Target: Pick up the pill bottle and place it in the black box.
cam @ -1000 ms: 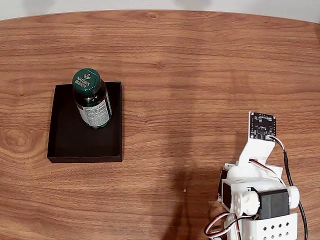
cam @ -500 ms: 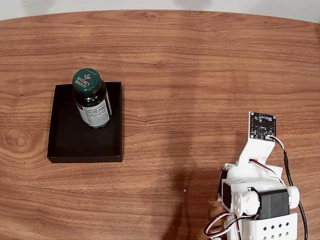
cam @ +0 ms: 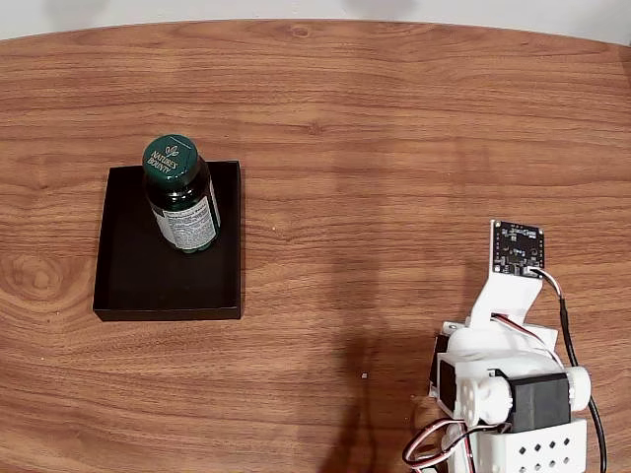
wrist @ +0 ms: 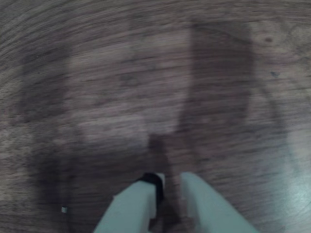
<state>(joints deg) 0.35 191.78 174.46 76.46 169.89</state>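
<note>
The pill bottle stands upright inside the black box on the wooden surface, the job apparently complete, while the arm's empty claw, nearly pressed together, hangs well apart.

No visible change: pill bottle, black box, arm hold position; blurred wrist view possibly hides small shifts.

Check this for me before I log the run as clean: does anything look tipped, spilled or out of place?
Nothing stands out. The dark green pill bottle with the green cap stands upright inside the shallow matte black box, near its far end. The wooden table shows no spill.
</note>
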